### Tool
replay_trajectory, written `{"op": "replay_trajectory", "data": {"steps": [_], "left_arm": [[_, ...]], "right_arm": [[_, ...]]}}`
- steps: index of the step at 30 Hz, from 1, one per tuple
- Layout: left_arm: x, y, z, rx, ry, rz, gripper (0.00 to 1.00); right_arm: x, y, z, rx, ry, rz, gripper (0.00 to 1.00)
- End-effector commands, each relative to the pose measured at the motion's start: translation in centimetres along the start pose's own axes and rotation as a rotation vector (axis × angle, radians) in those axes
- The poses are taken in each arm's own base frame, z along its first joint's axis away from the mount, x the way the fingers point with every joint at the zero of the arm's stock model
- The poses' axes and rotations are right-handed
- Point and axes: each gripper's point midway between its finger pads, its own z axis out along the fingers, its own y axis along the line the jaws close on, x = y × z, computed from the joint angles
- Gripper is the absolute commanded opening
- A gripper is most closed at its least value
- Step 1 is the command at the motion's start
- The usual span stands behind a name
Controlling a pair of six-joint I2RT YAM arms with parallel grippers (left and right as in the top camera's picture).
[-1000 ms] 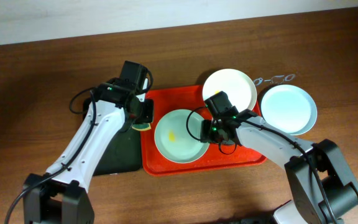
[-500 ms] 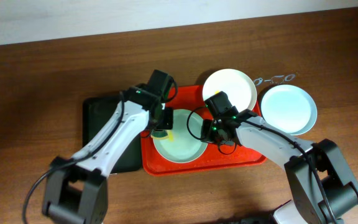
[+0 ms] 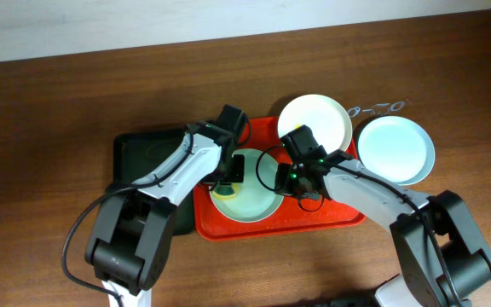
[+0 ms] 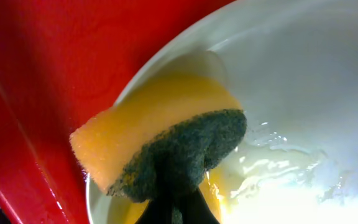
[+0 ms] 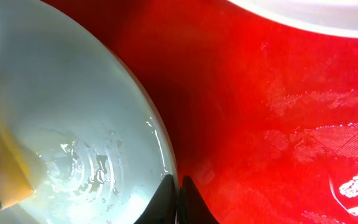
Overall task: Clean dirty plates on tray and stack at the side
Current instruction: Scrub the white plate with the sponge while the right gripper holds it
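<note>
**Sponge now down on the green plate**

1 second ago my left gripper [image 4: 176, 208] was over the black tray [image 3: 139, 153], just beside the red tray's [image 3: 335, 220] left edge. It has since swung across that edge. It now presses the sponge [image 4: 160, 143] into the left part of the green plate [image 3: 258, 203], which lies in the left half of the red tray. My left fingers are clamped on the sponge's dark scouring side, with the yellow foam turned toward the tray's floor. My right gripper [image 5: 178, 198] has not moved. Its fingers sit close together on the green plate's right rim, and I judge they are pinching it to steady the plate. So I take it that scrubbing of this plate is just starting and that nothing is stacked yet.

The white plate [image 3: 314, 119] overlaps the red tray's far right corner. The blue plate [image 3: 396, 149] rests on the table beyond the tray's right edge.

The overhead view gives this layout, but my left arm covers the contact spot. My left wrist view shows what it hides: the sponge lies against the plate's inner wall, with wet shine and a yellowish stain beside it. My right wrist view adds the rim grip and wet streaks on the tray floor.
</note>
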Motion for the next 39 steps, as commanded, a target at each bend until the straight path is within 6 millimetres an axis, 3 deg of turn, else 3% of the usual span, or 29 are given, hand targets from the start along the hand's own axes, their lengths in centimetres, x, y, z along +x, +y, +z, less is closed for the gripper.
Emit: {"op": "replay_trajectory", "data": {"steps": [1, 4, 8, 10, 14, 20, 22, 25, 29, 35, 37, 39], "left_arm": [[1.1, -2.0, 1.2, 0.056, 0.054, 0.058, 0.0], [1.4, -2.5, 1.7, 0.056, 0.062, 0.072, 0.0], [3.6, -4.5, 4.1, 0.167, 0.183, 0.093, 0.0], [3.8, -5.2, 3.9, 0.213, 0.198, 0.107, 0.0], [2.5, -7.9, 0.2, 0.37, 0.119, 0.149, 0.0], [0.1, -7.6, -7.3, 0.407, -0.082, 0.166, 0.0], [-0.7, -6.2, -8.1, 0.328, -0.139, 0.158, 0.0], [-1.0, -3.7, -6.7, 0.179, -0.154, 0.139, 0.0], [-0.6, -2.8, -4.0, 0.127, -0.116, 0.129, 0.0], [1.0, -1.3, 2.7, 0.036, 0.028, 0.1, 0.0], [2.0, -1.6, 4.3, 0.058, 0.086, 0.1, 0.0], [3.4, -3.3, 5.2, 0.145, 0.153, 0.122, 0.0]], "right_arm": [[0.4, 0.1, 0.4, 0.005, 0.009, -0.043, 0.04], [0.6, 0.3, 0.4, 0.003, 0.012, -0.052, 0.04], [0.6, 0.4, 0.4, 0.001, 0.009, -0.071, 0.04], [0.6, 0.4, 0.4, 0.001, 0.009, -0.072, 0.04], [0.6, 0.4, 0.4, 0.001, 0.009, -0.072, 0.04], [0.6, 0.4, 0.4, 0.001, 0.009, -0.071, 0.04], [0.6, 0.3, 0.4, 0.001, 0.009, -0.071, 0.04], [0.6, 0.4, 0.4, 0.001, 0.009, -0.072, 0.04], [0.6, 0.4, 0.4, 0.001, 0.009, -0.072, 0.04], [0.6, 0.4, 0.4, 0.001, 0.009, -0.072, 0.04], [0.6, 0.4, 0.4, 0.001, 0.009, -0.072, 0.04], [0.6, 0.4, 0.4, 0.001, 0.009, -0.072, 0.04]]}}
